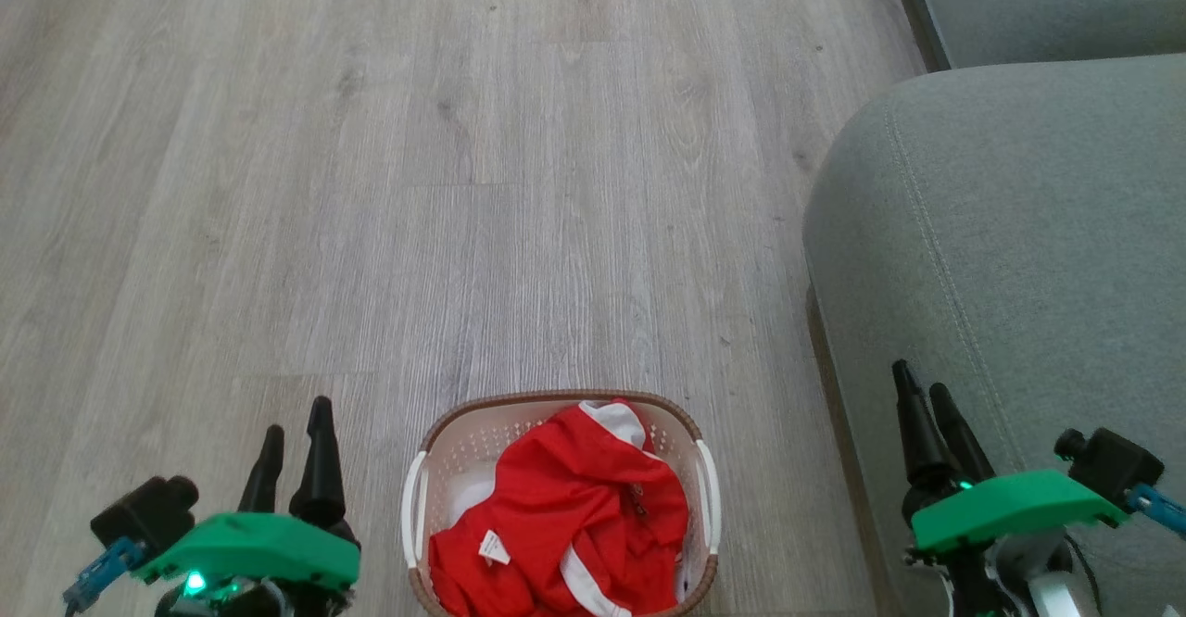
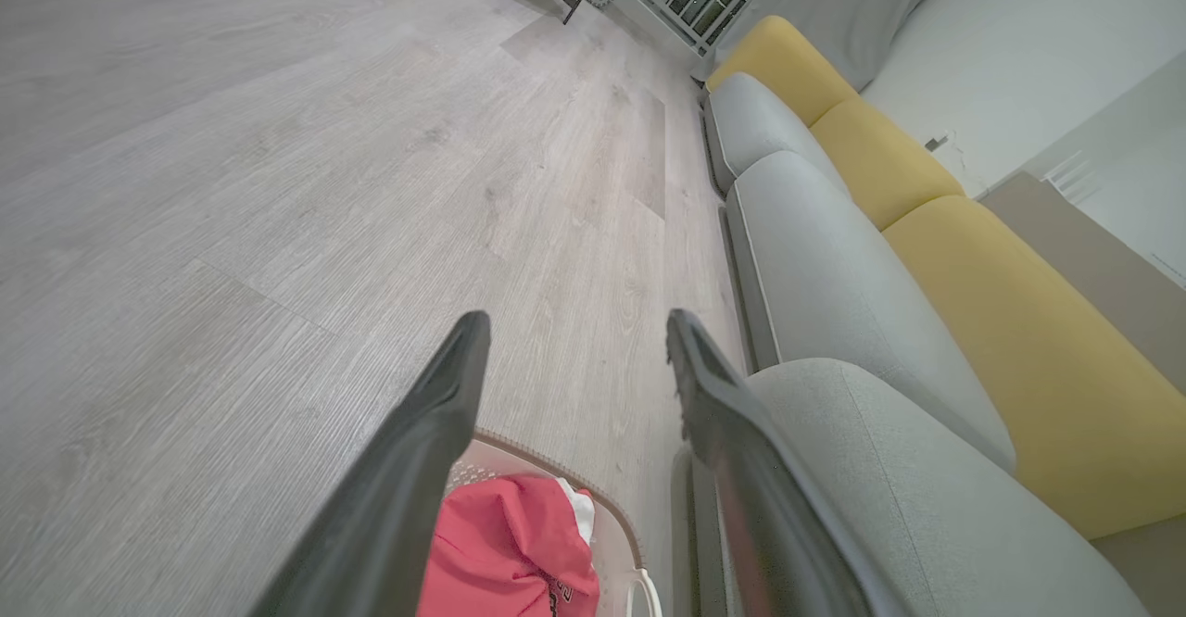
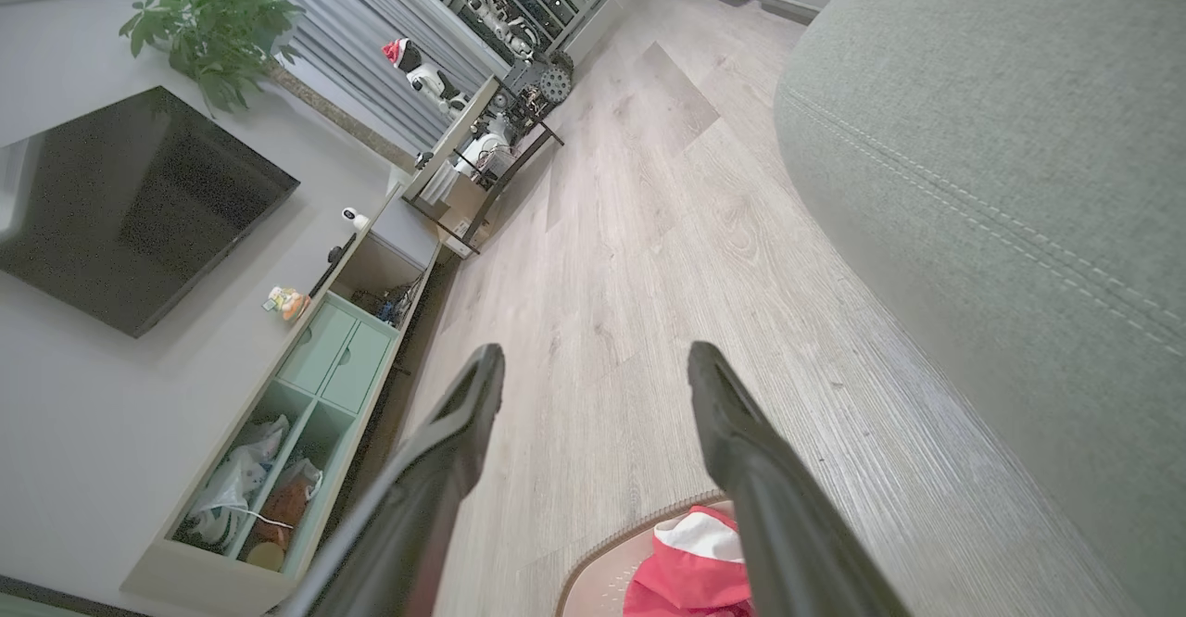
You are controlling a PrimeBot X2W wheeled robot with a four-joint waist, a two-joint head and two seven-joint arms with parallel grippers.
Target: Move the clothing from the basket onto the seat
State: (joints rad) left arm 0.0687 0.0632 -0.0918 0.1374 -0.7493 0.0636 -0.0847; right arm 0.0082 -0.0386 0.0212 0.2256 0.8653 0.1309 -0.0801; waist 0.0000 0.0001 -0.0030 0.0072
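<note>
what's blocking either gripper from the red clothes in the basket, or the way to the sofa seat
Nothing visible. The bright red thin-fabric clothing lies uncovered in the oval cream plastic basket, between the open left gripper and right gripper. Only floor separates it from the grey-green upholstered seat.

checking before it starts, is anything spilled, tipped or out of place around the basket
Nothing stands out. The basket stands upright on the floor beside the seat, with the clothing crumpled inside it and none on the floor in view. The left gripper and right gripper flank it, jaws open, touching nothing.
</note>
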